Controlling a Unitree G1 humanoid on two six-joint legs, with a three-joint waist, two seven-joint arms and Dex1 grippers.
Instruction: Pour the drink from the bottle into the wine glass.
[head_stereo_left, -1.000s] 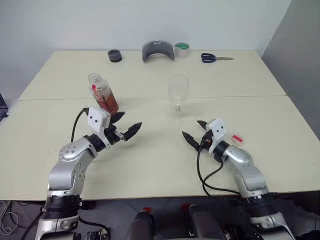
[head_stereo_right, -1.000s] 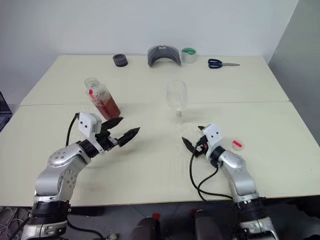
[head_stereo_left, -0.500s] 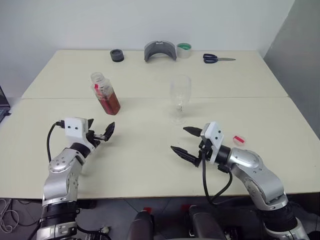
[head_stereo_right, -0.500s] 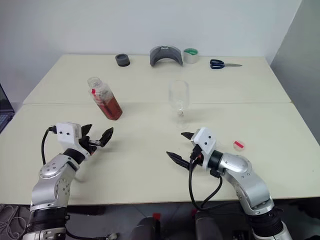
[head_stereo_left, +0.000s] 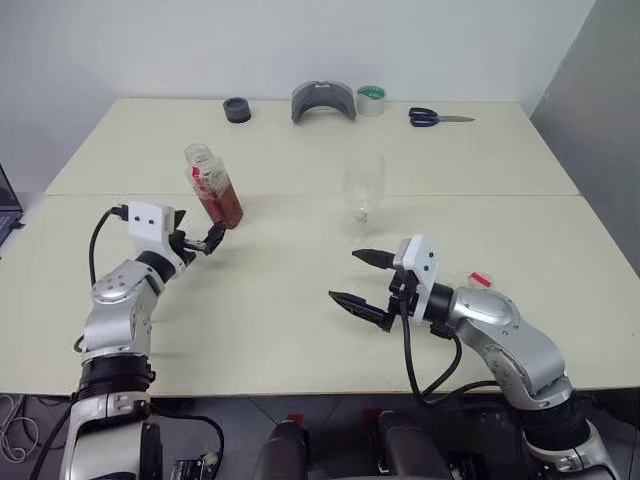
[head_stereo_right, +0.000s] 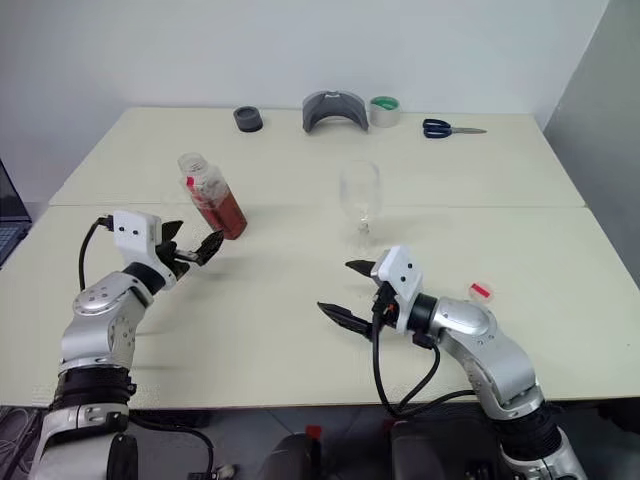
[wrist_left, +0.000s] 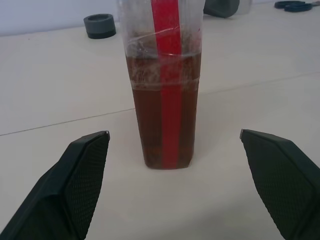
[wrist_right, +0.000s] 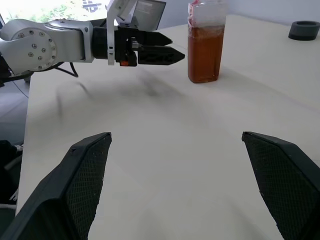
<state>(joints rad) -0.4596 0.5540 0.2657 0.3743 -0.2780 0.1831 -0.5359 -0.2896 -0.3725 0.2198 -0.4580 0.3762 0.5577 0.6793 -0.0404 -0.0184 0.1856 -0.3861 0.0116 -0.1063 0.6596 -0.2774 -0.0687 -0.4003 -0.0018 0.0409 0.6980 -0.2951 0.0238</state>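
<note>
- The left gripper (head_stereo_left: 200, 243) is wide open, holding nothing, with its fingers pointing level at the bottle (head_stereo_left: 212, 187).
- The bottle stands upright on the worktop (head_stereo_left: 300, 320) just ahead of the left gripper; in the left wrist view it sits centred between the two fingers (wrist_left: 75, 175), apart from both.
- The bottle has no cap on its neck; the drink (wrist_left: 150, 125) fills the lower part, a reddish-brown liquid behind a red label strip.
- The right gripper (head_stereo_left: 357, 279) is also spread wide and empty, hovering above the worktop and pointing toward the robot's left.
- The glass (head_stereo_left: 362, 190) stands upright just beyond the right gripper and slightly to its right, not touched by either finger. It looks empty.
- The bottle lies well to the left of the right gripper; the right wrist view looks across the worktop to the bottle and the left gripper beside it.
- A small red-and-white cap (head_stereo_left: 480, 280) lies on the worktop close to the right forearm, to the right of the right gripper.
- Well beyond both grippers, along the far edge of the worktop, lie a dark ring (head_stereo_left: 237, 110), a grey curved thing (head_stereo_left: 323, 101), a roll of green tape (head_stereo_left: 370, 99) and blue-handled scissors (head_stereo_left: 436, 118).
</note>
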